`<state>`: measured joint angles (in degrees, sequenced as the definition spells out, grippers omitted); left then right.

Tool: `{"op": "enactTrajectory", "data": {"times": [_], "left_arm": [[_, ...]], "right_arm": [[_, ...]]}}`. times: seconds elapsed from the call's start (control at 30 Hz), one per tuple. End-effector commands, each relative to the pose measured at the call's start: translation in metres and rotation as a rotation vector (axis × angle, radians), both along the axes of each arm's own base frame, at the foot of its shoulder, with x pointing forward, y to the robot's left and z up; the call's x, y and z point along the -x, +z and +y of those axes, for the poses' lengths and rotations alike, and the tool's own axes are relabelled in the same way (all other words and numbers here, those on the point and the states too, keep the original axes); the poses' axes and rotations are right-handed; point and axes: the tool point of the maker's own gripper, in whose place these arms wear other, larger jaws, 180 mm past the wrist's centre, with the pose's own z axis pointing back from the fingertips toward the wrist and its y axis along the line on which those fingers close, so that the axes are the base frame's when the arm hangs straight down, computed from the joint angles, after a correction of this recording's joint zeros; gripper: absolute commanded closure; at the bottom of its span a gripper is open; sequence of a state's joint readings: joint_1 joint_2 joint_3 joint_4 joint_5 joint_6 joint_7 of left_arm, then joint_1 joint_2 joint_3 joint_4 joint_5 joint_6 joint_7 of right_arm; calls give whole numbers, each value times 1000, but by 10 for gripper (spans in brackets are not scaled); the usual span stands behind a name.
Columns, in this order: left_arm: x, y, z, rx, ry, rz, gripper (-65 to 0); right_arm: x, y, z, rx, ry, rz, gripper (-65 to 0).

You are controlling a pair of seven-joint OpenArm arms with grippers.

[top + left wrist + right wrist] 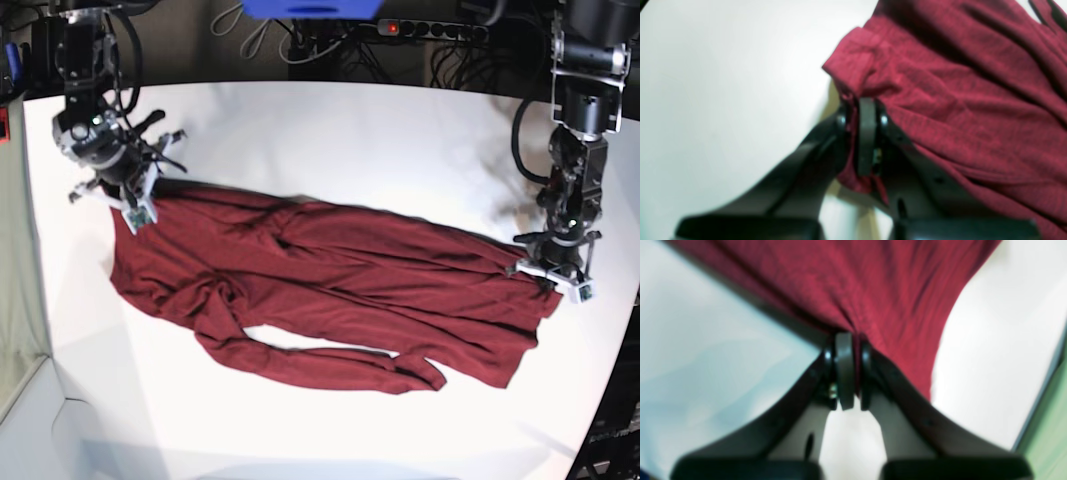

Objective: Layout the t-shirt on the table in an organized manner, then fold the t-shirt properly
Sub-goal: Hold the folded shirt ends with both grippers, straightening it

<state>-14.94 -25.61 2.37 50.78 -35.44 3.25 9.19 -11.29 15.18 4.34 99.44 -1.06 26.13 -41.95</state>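
Maroon t-shirt (pixel 320 275) lies rumpled across the middle of the table (pixel 330 130), stretched between its left and right edges. Left gripper (pixel 862 115) and right gripper (pixel 848 353) each pinch a bunched hem corner. Best to lift evenly and pull apart gently, keeping tension level so the wrinkles flatten without the cloth slipping.

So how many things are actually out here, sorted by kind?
Red t-shirt: 1, stretched across the white table
Grippers: 2, the left gripper and the right gripper, each pinching an end of the cloth
Table: 1
Total: 4
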Motion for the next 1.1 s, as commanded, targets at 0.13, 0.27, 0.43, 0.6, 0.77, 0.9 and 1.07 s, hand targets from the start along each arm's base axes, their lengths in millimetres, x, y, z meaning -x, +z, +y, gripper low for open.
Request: {"op": "enactTrajectory", "data": {"times": [0.13,0.27,0.43,0.6,0.77,0.9,1.07], "left_arm": [[-19,29,10,-27,9,-72,-3],[-19,29,10,-27,9,-72,-3],[-19,29,10,-27,9,-72,-3],[-19,29,10,-27,9,-72,-5],[-18,28,10,-26,9,-69,-5],[-14,21,10,-10,8,-21,-60],[-7,13,13,3,5,45,-225]], "right_arm": [[-23,23,-12,34,15,-75,0],[-35,25,-17,38,5,-81,0],[-36,10,-26,38,-11,-42,0],[-34,6,-27,36,-17,-32,0],[-34,6,-26,33,-18,-32,0],[-34,6,-27,36,-17,-32,0],[-32,4,-27,35,-18,-26,-60]]}}
